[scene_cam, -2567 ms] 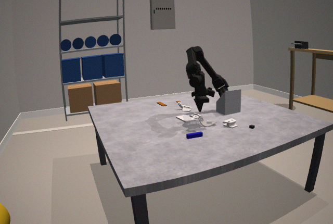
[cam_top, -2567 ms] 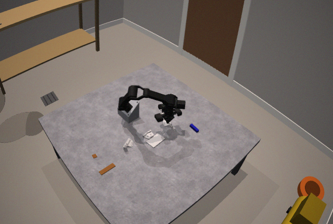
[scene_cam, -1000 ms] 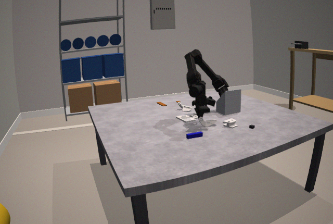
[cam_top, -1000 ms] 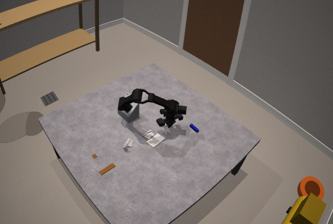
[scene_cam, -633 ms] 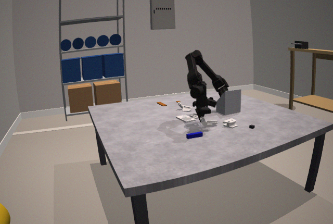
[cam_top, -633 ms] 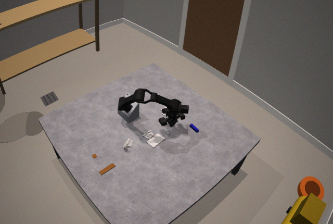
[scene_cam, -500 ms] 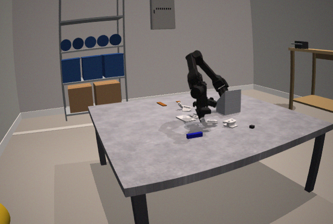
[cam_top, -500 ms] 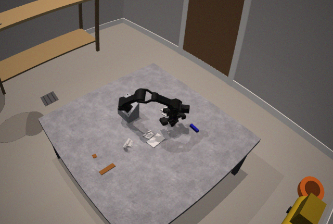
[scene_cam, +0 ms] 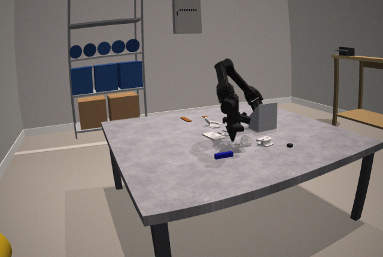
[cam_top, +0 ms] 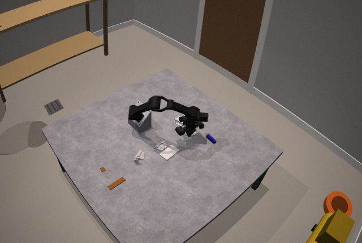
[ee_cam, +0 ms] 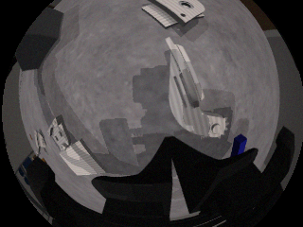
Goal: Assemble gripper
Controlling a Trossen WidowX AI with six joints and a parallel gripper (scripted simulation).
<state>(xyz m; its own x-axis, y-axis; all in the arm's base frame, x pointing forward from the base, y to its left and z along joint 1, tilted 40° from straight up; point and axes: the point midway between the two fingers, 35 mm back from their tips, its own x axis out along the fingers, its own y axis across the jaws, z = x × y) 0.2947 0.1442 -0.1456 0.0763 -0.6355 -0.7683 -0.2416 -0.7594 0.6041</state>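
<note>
My gripper (cam_top: 190, 134) (scene_cam: 232, 138) (ee_cam: 169, 140) is shut and empty, pointing down close beside a white toothed jaw (scene_cam: 245, 140) (ee_cam: 186, 106). That jaw looks tipped up on its edge; contact with the fingertips cannot be told. Another white piece, apparently the second jaw (cam_top: 139, 155) (scene_cam: 212, 124), lies apart, tilted. A flat white square plate (cam_top: 168, 152) (scene_cam: 211, 135) (ee_cam: 80, 160) lies against a white fitted part (cam_top: 160, 146) (ee_cam: 59, 135). A white two-holed piece (cam_top: 177, 120) (scene_cam: 264, 140) (ee_cam: 182, 9) lies farther off. Which of these is base or housing is unclear.
A blue block (cam_top: 211, 138) (scene_cam: 223, 155) (ee_cam: 240, 145) lies near the jaw. A black cube (scene_cam: 289, 144) lies beyond the two-holed piece. A grey angled block (cam_top: 143, 125) (scene_cam: 266, 118) stands by the arm's base. Orange strips (cam_top: 116, 183) (scene_cam: 185, 119) lie farther away.
</note>
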